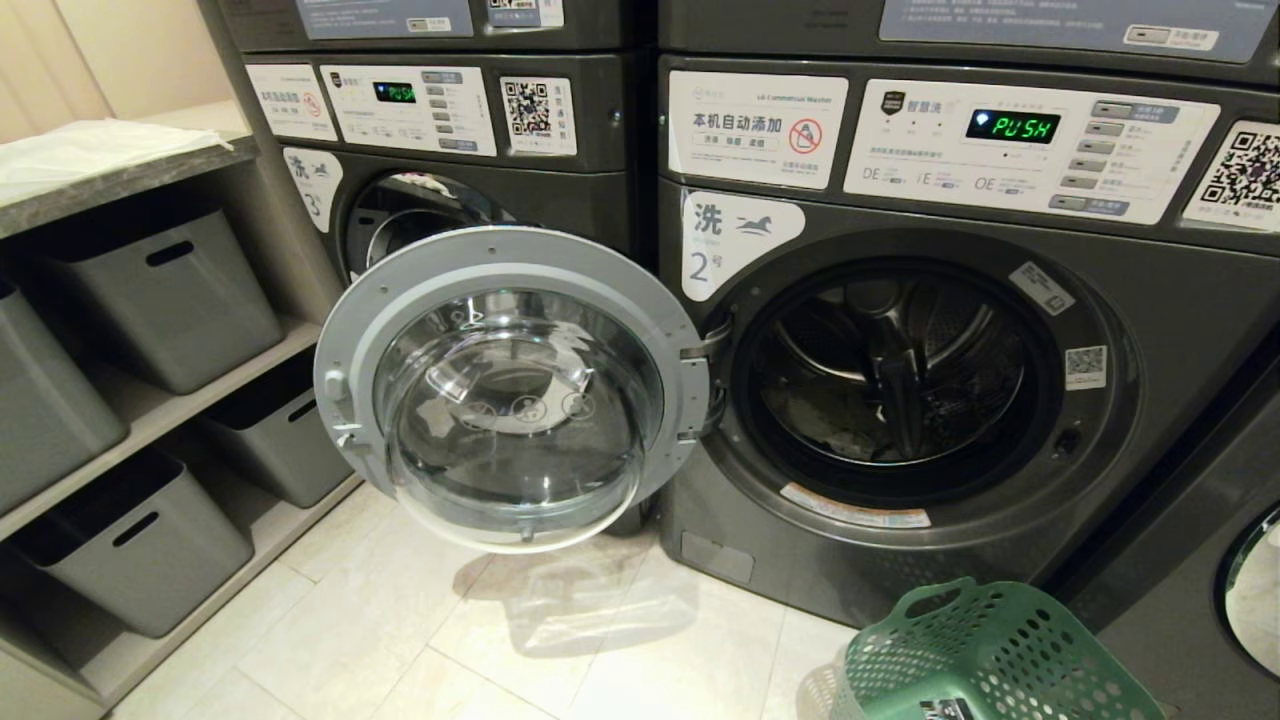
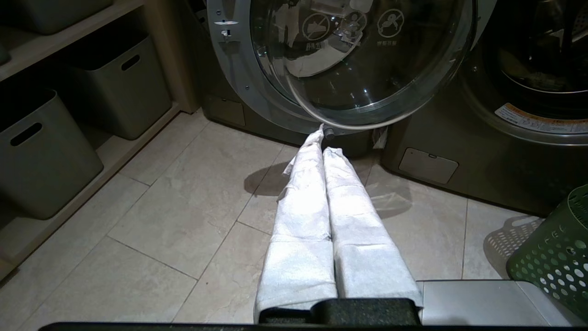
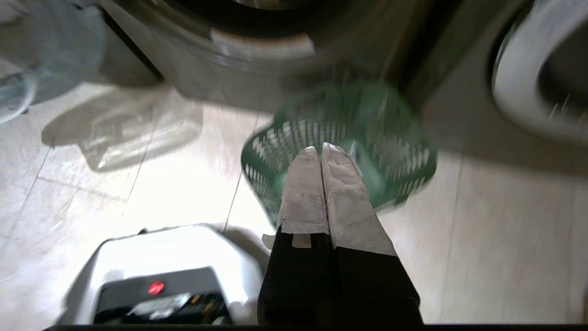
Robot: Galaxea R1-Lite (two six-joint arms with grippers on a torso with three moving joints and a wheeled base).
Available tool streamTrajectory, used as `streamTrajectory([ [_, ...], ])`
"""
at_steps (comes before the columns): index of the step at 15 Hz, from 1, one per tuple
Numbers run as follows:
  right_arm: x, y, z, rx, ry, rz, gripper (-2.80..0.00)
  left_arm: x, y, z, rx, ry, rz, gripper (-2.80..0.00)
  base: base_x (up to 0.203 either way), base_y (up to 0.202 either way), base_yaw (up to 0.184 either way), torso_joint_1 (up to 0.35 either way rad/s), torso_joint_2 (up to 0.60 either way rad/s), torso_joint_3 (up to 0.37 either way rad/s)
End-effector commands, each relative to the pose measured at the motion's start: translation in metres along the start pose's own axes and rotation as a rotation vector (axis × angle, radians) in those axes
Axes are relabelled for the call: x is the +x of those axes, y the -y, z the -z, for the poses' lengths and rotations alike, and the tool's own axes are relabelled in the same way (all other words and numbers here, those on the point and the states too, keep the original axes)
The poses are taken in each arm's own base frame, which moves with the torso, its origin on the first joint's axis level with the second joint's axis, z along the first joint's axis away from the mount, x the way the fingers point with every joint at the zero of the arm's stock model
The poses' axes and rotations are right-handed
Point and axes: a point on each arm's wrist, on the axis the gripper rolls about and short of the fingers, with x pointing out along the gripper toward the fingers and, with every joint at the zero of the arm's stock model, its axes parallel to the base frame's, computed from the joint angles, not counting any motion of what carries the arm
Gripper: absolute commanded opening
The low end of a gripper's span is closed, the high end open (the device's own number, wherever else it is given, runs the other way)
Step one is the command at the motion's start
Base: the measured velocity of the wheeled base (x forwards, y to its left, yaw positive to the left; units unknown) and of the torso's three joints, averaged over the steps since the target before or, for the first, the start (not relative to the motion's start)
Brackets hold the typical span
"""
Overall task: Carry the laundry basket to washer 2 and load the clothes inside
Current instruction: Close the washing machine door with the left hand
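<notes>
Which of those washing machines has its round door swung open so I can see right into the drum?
Washer 2, marked with a 2 label beside its opening. Its glass door hangs open to the left, covering much of washer 3, and its drum is exposed.

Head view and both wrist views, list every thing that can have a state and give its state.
Washer 2 door: swung wide open.
Washer 2 drum: exposed, contents unclear.
Washer 2 display: lit, reads PUSH.
Laundry basket: upright on the floor before washer 2.
Left gripper: shut, empty.
Right gripper: shut, empty, above the basket.
</notes>
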Motion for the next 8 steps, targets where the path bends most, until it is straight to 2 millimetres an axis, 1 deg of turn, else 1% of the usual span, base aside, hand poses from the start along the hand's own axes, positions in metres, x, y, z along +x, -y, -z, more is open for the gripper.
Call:
streamTrajectory([
  [1, 0.076, -0.008, -0.016, 0.161, -0.312, 0.097, -2.8, 0.0, 0.0, 0.0, 0.0, -0.001, 0.001, -2.8, 0.0, 0.0, 0.0, 0.0, 0.0, 0.0],
  [2, 0.098, -0.008, -0.014, 0.275, -0.402, 0.171, -2.8, 0.0, 0.0, 0.0, 0.0, -0.001, 0.001, -2.8, 0.0, 0.0, 0.0, 0.0, 0.0, 0.0],
  [3, 0.113, -0.007, -0.008, 0.358, -0.476, 0.237, -2.8, 0.0, 0.0, 0.0, 0.0, -0.001, 0.001, -2.8, 0.0, 0.0, 0.0, 0.0, 0.0, 0.0],
  [5, 0.138, -0.004, 0.016, 0.428, -0.581, 0.326, -2.8, 0.0, 0.0, 0.0, 0.0, -0.001, 0.0, -2.8, 0.0, 0.0, 0.0, 0.0, 0.0, 0.0],
  [8, 0.186, 0.008, 0.041, 0.514, -0.625, 0.419, -2.8, 0.0, 0.0, 0.0, 0.0, -0.001, 0.0, -2.8, 0.0, 0.0, 0.0, 0.0, 0.0, 0.0],
])
